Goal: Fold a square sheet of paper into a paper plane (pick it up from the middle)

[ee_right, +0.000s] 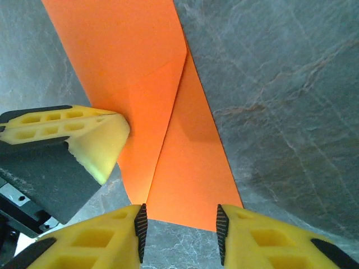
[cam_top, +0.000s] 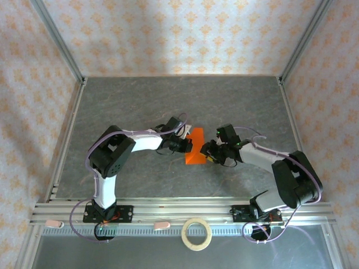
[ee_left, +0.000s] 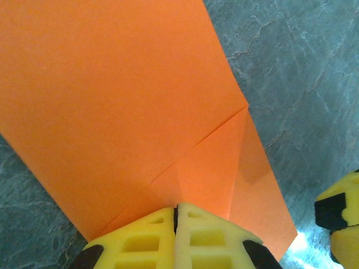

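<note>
The left gripper is resting with its fingertips closed together, touching the folded paper plane, which is lying flat directly ahead on the table. The right gripper is standing partly open and holding nothing, the paper's near edge lying just ahead of its fingers.

No words, numbers or logos to read anywhere from where I sit, honestly. The paper plane is plain orange and the wallpaper is just a repeating pattern.
</note>
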You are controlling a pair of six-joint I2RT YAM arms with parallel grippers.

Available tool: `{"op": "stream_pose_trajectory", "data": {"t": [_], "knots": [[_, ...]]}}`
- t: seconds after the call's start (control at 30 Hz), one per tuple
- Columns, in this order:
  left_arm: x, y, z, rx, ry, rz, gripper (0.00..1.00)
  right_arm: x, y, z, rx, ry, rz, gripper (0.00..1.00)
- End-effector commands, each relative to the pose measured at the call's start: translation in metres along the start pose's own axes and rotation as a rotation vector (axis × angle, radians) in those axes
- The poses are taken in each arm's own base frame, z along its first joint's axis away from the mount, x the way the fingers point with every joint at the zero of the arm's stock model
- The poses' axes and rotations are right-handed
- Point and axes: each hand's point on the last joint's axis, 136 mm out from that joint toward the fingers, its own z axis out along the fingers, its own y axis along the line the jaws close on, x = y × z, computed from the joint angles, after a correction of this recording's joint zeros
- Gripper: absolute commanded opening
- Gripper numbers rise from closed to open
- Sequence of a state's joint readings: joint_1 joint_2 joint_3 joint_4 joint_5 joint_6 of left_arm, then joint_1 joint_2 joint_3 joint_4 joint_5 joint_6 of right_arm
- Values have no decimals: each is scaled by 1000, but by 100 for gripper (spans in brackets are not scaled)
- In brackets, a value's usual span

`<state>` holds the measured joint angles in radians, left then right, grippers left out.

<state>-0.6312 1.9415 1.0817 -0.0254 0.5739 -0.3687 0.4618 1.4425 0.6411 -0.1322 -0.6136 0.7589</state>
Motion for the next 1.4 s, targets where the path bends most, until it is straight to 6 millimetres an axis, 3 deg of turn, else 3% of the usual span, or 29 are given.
{"op": "stream_pose_trajectory", "data": {"t": [0.0,0.13,0.37,0.77,1.37], "knots": [[14,15,6,-29,37,-11,0,4,-3,6,11,18,18,40],[18,18,9,-31,45,-19,0,8,-10,13,33,41,26,40],[20,19,10,-35,54,-18,0,11,-3,22,16,61,16,41],[22,19,9,-30,53,-21,0,-13,34,17,-87,-22,0,44],[18,10,4,5,35,-16,0,-50,43,24,-153,-80,10,45]]}}
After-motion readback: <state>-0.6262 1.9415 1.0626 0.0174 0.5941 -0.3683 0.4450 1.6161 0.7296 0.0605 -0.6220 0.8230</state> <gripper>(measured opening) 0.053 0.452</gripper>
